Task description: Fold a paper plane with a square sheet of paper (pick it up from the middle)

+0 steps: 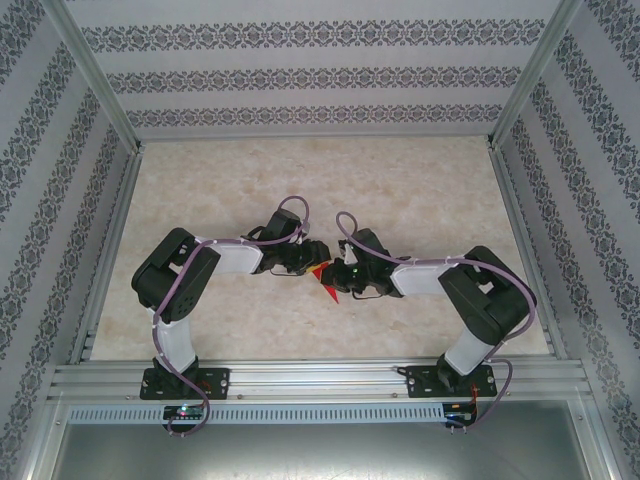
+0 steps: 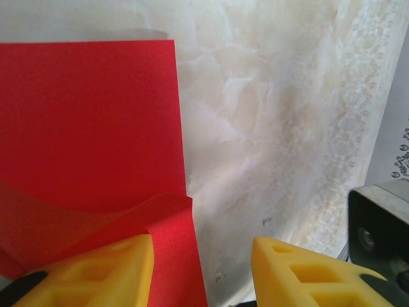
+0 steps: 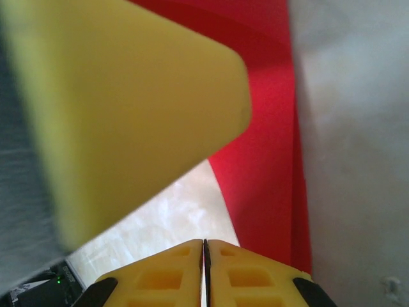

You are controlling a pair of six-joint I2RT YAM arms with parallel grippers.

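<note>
- Marbled beige table (image 1: 300, 180) fills the top view, boxed in by walls (image 1: 300, 75) with patterned stripes and an aluminium frame (image 1: 92, 70). The 2 arms reach inward from the near edge and meet mid-table. The left gripper (image 1: 300, 265) and the right gripper (image 1: 340, 283) sit just beside each other. The square sheet of paper (image 1: 322, 278) shows between them as a small red pointed patch on the table.
- Left wrist view: the square sheet of paper (image 2: 89, 121) covers the left half. Its near corner is lifted and curled over just in front of the left-hand yellow finger (image 2: 96, 268). The left gripper (image 2: 201, 272) has its jaws standing apart, with red paper and bare table in the gap and nothing held. A dark housing (image 2: 380, 233) sits at the right edge.
- Right wrist view: the right gripper (image 3: 206, 275) has its 2 yellow fingers pressed together, with only a thin dark seam between them. The red paper (image 3: 262, 153) runs from the top down behind these fingers; I cannot tell whether an edge is pinched. A large blurred yellow finger (image 3: 128, 96) crosses the upper left.
</note>
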